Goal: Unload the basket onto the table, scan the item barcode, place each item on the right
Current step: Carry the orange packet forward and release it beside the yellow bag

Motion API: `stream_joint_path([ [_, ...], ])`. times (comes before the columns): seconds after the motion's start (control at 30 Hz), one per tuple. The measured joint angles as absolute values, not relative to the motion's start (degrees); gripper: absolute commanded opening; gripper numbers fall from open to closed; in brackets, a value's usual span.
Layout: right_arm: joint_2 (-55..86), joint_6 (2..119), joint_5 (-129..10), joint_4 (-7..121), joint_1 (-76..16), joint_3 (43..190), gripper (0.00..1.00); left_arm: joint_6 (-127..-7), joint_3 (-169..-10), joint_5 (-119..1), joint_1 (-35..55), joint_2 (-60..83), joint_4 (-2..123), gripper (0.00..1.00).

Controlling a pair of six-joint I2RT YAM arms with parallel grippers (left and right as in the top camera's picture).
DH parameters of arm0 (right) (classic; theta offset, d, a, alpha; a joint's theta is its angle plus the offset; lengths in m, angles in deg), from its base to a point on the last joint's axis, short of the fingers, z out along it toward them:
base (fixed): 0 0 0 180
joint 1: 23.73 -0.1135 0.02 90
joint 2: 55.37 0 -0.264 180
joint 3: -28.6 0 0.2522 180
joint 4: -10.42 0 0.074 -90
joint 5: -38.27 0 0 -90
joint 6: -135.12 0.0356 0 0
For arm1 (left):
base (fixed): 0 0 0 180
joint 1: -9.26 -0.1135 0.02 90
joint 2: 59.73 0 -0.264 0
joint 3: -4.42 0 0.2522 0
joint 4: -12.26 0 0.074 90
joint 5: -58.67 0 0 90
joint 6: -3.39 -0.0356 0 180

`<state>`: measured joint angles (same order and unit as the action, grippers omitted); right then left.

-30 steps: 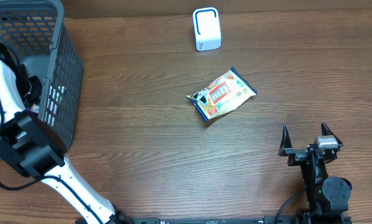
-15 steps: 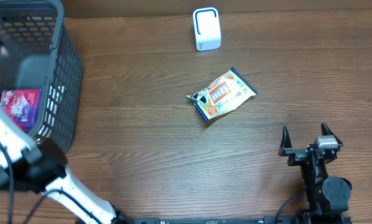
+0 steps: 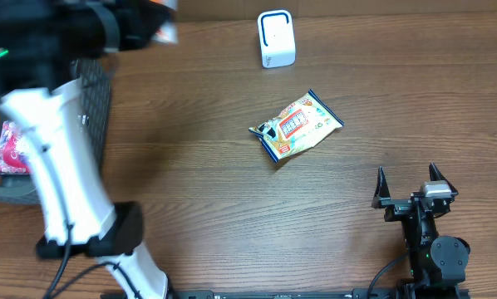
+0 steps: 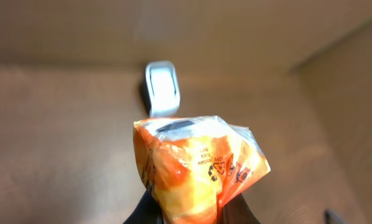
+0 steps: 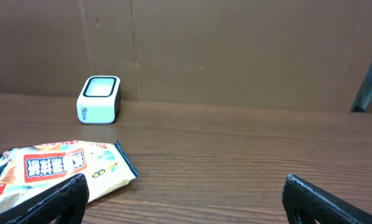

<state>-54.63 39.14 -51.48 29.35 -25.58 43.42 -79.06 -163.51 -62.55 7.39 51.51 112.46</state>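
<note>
Orange packet [image 4: 198, 165] pinched in left pincer [image 4: 189, 208]; right pincer [image 3: 406, 176] spread; basket [image 3: 97, 100] holds a pink packet [image 3: 14, 149].

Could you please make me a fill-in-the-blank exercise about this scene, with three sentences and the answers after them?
1. The left gripper is shut on the orange packet; the right gripper stands ____.
2. The pink packet lies inside the grey ____.
3. The printed snack packet lies flat on the ____, in front of the white scanner.
Missing words: open; basket; table.
</note>
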Motion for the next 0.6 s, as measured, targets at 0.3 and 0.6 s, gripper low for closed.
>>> stream_joint_path([
  [0.3, -54.63, 39.12, -51.50, 29.35, -25.60, 43.42, 1.00, -71.91, -159.03, -35.21, 25.64, 68.93, 119.45, 0.04],
  [0.6, -54.63, 39.12, -51.48, 29.35, -25.58, 43.42, 1.00, -68.52, -158.48, -32.06, 30.66, 88.56, 117.66, 0.04],
])
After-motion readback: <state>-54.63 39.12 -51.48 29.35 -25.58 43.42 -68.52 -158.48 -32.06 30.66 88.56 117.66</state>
